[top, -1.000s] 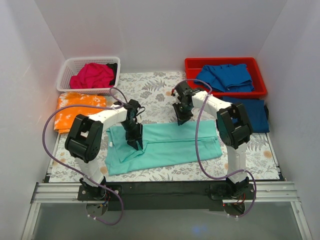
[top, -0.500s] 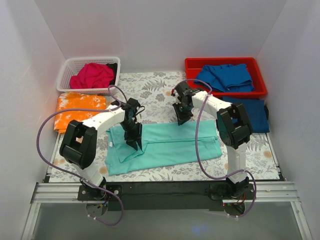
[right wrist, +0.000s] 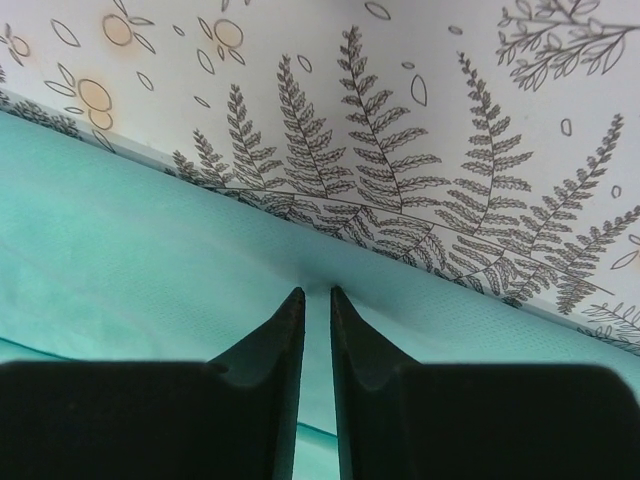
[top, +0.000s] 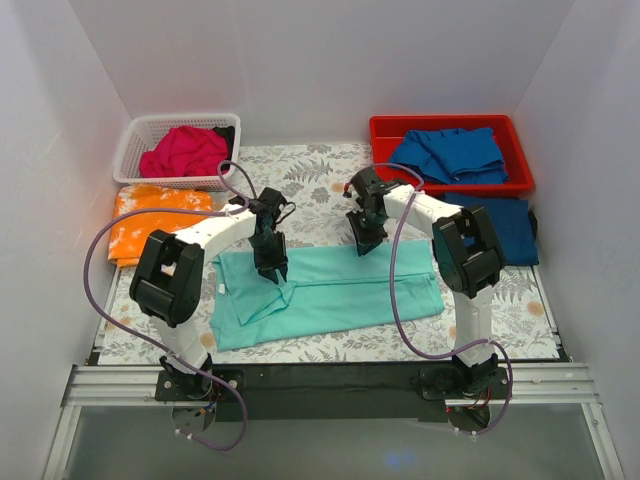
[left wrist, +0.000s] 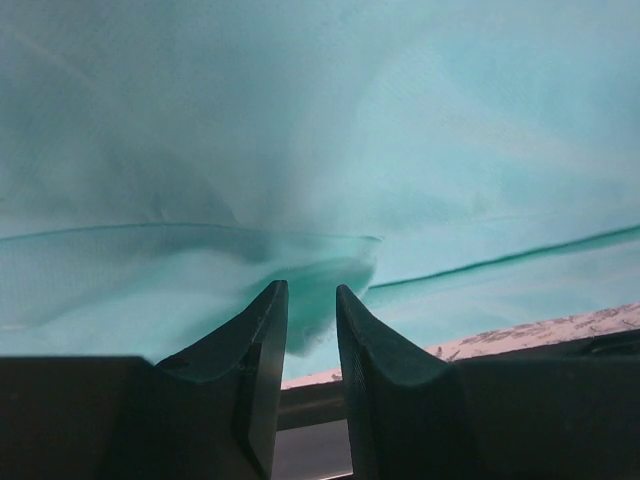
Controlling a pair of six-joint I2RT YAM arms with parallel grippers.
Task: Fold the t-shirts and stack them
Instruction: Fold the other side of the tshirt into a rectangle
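A mint-teal t-shirt (top: 340,290) lies spread across the fern-printed sheet (top: 310,185), with a folded flap at its left end. My left gripper (top: 275,272) stands over its left part. In the left wrist view the jaws (left wrist: 310,287) are slightly apart above the teal cloth (left wrist: 400,120), with nothing between them. My right gripper (top: 365,243) is at the shirt's far edge. In the right wrist view its jaws (right wrist: 317,290) are nearly closed on that edge (right wrist: 120,260), next to the sheet (right wrist: 400,150).
A white basket (top: 135,140) at the back left holds a magenta shirt (top: 185,150). An orange mottled shirt (top: 155,220) lies in front of it. A red tray (top: 450,122) at the back right holds a blue shirt (top: 450,150). Another blue shirt (top: 505,225) lies at the right.
My left gripper has moved a little away from the near edge, toward the shirt's far side. My right gripper has stayed at the far edge.
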